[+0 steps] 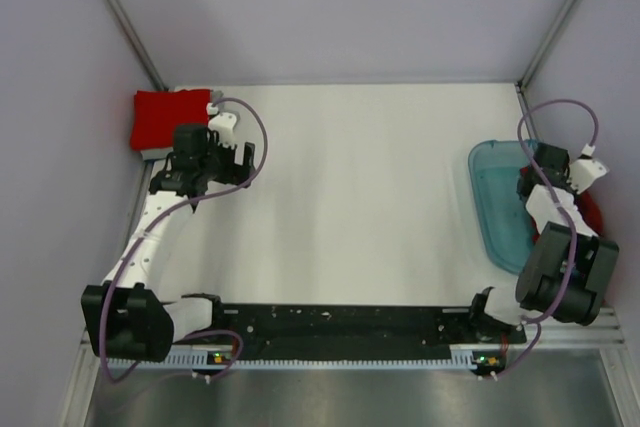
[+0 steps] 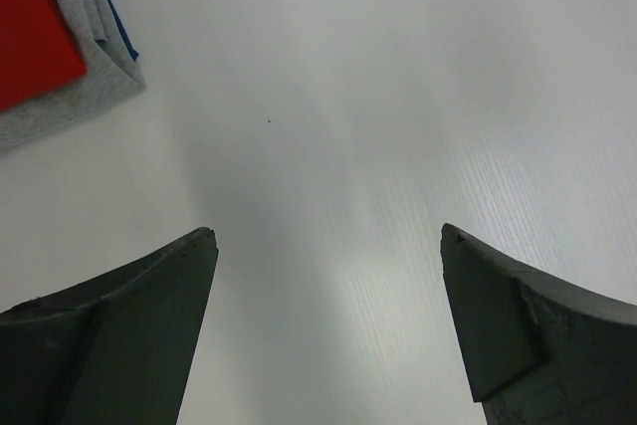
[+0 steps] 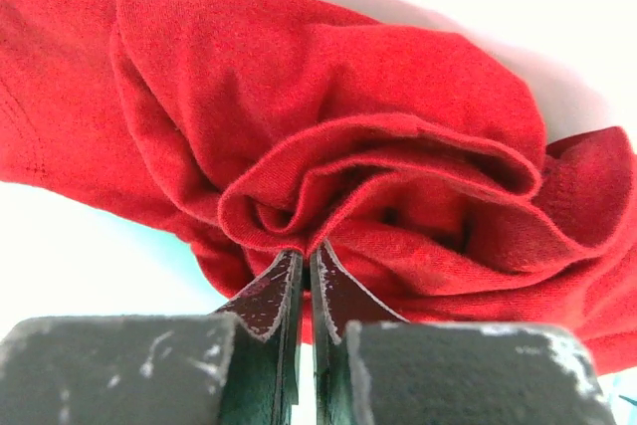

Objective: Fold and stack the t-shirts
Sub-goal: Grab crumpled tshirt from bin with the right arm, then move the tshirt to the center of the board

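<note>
Right gripper pinched fold of crumpled red t-shirt, jaws almost together; left gripper hung wide open, empty, over table near folded red t-shirt atop grey t-shirt.

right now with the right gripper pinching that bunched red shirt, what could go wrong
The right gripper pinches only a thin fold of the crumpled red shirt, so it could slip out when lifted. The shirt is bunched at the teal tub and may drag on its rim. The open left gripper sits near the folded stack and could nudge it.
</note>
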